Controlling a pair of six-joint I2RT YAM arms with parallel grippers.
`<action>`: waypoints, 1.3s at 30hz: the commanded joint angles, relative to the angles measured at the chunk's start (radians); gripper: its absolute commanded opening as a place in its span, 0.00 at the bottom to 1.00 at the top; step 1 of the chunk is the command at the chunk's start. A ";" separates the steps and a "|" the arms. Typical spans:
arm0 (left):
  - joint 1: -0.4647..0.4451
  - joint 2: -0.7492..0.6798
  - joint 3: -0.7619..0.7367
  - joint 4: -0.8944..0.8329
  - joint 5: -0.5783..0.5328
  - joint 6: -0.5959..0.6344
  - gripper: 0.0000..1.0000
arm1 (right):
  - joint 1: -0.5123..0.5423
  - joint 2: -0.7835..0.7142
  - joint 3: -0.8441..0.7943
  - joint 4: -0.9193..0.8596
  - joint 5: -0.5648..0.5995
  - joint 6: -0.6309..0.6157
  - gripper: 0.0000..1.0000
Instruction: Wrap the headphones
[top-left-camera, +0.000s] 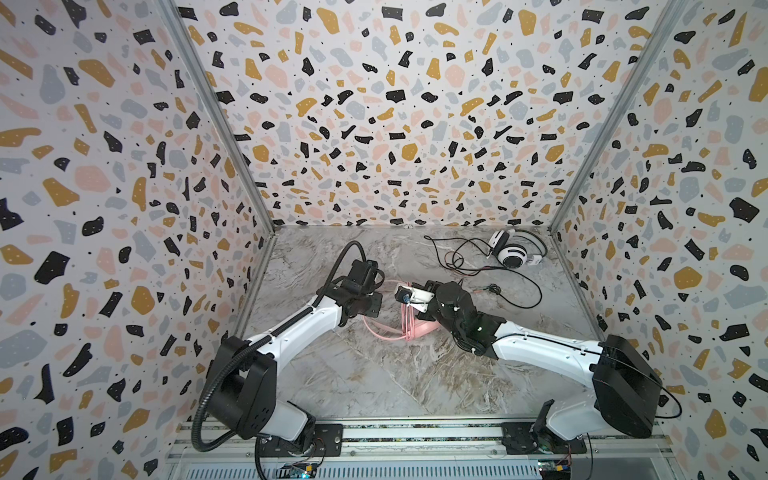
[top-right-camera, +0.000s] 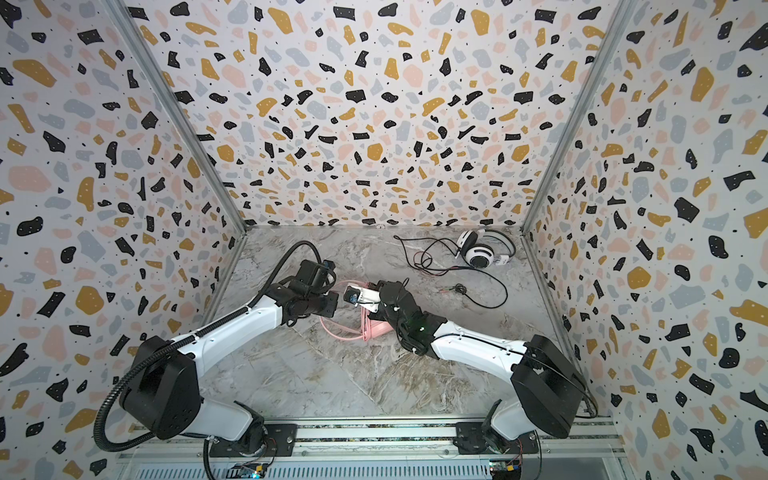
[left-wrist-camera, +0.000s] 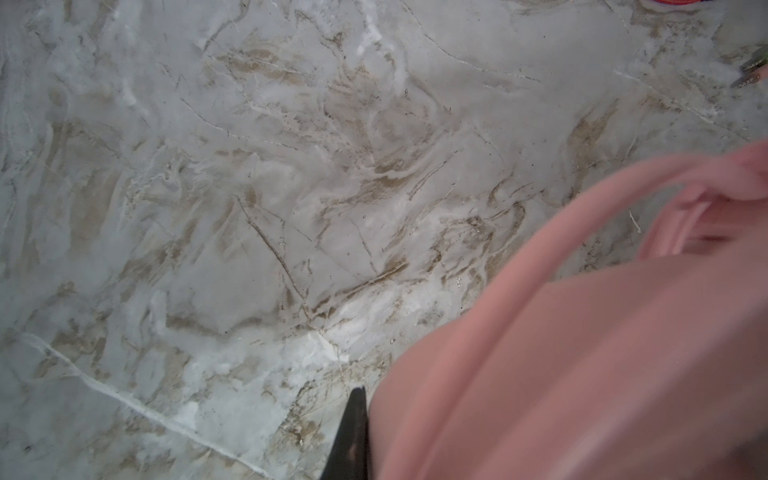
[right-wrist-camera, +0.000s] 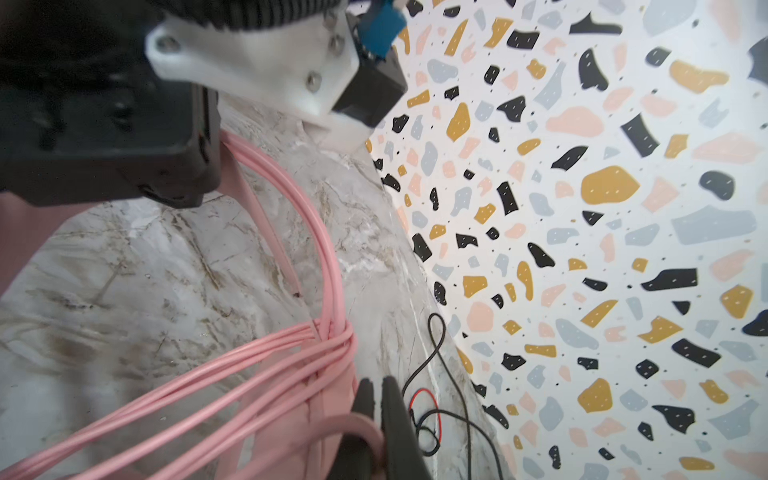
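Pink headphones (top-left-camera: 424, 328) lie mid-worktop (top-left-camera: 374, 386) between the two arms. Reaching in from eight o'clock, the left gripper (left-wrist-camera: 358, 409) is pressed together, with the pink shell hard against its one visible finger; whether it pinches the shell I cannot tell. Their pink cord (right-wrist-camera: 328, 257) crosses the band in several strands side by side. Reaching in from four o'clock, the right gripper (right-wrist-camera: 378, 386) is closed on a blurred loop of that cord. White-and-black headphones (top-left-camera: 513, 254) sit at one o'clock by the back corner, their thin black and red cords (top-left-camera: 457, 259) strewn loose at their nine o'clock.

pink cord (right-wrist-camera: 332, 338), gry marble tbl (top-left-camera: 374, 374), terrazzo walls (top-left-camera: 415, 124)
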 joint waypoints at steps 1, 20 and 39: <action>-0.015 0.011 -0.002 -0.037 0.049 0.058 0.00 | 0.000 -0.095 0.039 0.269 0.033 -0.063 0.02; -0.015 0.022 -0.007 -0.042 0.080 0.059 0.00 | 0.050 -0.162 -0.158 0.827 -0.179 0.013 0.02; -0.015 -0.074 -0.044 0.000 0.112 0.062 0.00 | -0.088 -0.085 0.056 0.571 -0.352 0.383 0.00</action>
